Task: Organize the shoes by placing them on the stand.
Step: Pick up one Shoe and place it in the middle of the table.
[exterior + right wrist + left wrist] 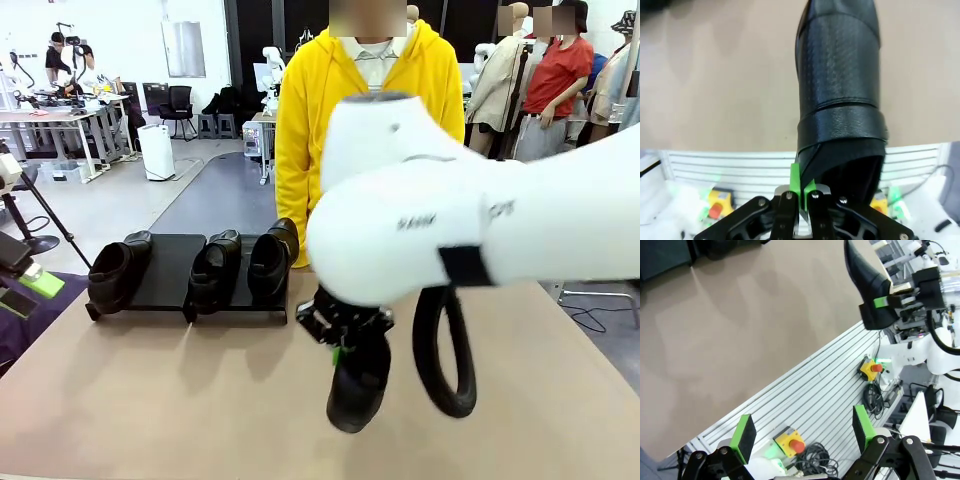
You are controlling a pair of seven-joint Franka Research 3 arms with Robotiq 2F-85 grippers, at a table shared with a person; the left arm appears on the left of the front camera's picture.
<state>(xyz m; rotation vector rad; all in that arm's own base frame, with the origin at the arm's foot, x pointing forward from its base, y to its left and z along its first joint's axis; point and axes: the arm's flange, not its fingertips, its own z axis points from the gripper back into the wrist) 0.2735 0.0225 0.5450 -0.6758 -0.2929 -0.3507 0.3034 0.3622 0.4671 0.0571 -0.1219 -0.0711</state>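
Right gripper (345,335): clamped on the rim of a black shoe (358,385), near the heel opening. In the right wrist view the green pads (795,181) pinch the shoe's (840,100) collar edge between them, nearly meeting. Shoe is held roughly level, toe toward the far side, clear of the table (150,400), over its near middle. In the left wrist view the same shoe (865,272) shows farther off, pointed toe up in that rolled picture, held by the right gripper (890,300).

Left gripper (802,432): jaws spread wide, nothing between the green pads (745,437). It sits off the table's near-left edge, looking at the slatted side rail (815,390) and yellow stop buttons (790,442). In the front view its fingers (35,280) show at the left edge.

Stand (170,265): far side of the table, left of centre, in front of a person in a yellow hoodie (310,100). Three black shoes rest on it, toes up the slope: one (115,270) on the left panel's left side, two (215,265) (270,260) side by side on the right panel. Left panel's right half is bare.
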